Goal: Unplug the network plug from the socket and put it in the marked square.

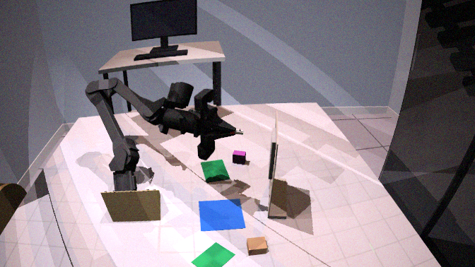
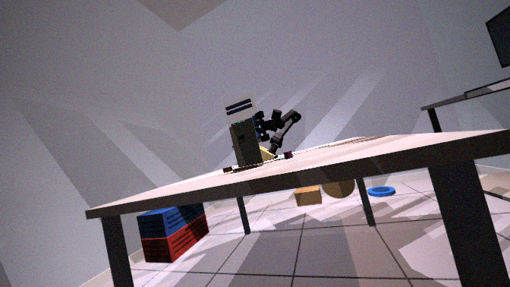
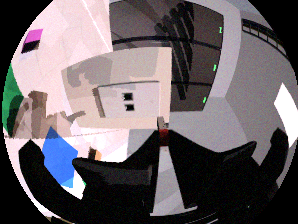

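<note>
My gripper (image 1: 235, 132) (image 3: 163, 134) is shut on the network plug. The small pale plug (image 1: 239, 132) (image 3: 162, 122) sticks forward from the fingertips, with a bit of red between them. It is out in the air, left of the upright panel (image 1: 276, 128) (image 2: 243, 116) (image 3: 145, 62) in the top view, with a gap between. Two dark socket openings (image 3: 128, 96) show in the panel's face in the wrist view. A flat blue square (image 1: 222, 215) (image 3: 61, 156) lies on the table below and nearer the top camera. The panel hides the fingertips in the exterior view.
A green patch (image 1: 215, 170) (image 3: 10, 100) and a magenta block (image 1: 239, 157) (image 2: 288, 154) (image 3: 33, 39) lie beyond the blue square. Another green patch (image 1: 213, 255) and an orange block (image 1: 256, 246) lie nearer the top camera. A tan board (image 1: 132, 206) stands by the arm's base.
</note>
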`<state>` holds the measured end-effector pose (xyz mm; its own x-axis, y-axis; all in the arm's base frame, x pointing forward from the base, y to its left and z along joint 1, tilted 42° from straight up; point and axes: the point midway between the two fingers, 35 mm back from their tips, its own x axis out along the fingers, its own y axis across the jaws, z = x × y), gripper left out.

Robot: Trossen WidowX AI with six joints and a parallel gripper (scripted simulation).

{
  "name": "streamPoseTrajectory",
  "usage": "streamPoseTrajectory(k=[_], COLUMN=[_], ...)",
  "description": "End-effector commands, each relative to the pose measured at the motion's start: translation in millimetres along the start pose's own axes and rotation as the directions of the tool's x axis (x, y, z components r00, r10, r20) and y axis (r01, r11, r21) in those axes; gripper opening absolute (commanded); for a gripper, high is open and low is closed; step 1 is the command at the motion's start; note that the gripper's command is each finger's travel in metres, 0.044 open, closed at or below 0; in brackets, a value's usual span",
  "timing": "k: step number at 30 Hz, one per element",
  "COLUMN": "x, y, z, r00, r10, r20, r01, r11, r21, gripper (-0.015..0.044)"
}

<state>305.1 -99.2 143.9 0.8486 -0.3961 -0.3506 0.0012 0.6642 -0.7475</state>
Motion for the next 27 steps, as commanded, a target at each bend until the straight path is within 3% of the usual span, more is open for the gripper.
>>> streamPoseTrajectory(k=[1, 13, 27], x=[-0.6, 18.9, 27.3], y=[-2.7, 29.9, 66.1], z=[-0.5, -27.0, -57.5], r00=[1.0, 0.966, 0.855], r10=[0.012, 0.252, 0.514], r20=[0.001, -0.053, -0.069], r01=[-0.012, -0.257, -0.513], r11=[1.0, 0.952, 0.821], r21=[-0.012, -0.164, -0.251], gripper=[0.0, 0.0, 0.0])
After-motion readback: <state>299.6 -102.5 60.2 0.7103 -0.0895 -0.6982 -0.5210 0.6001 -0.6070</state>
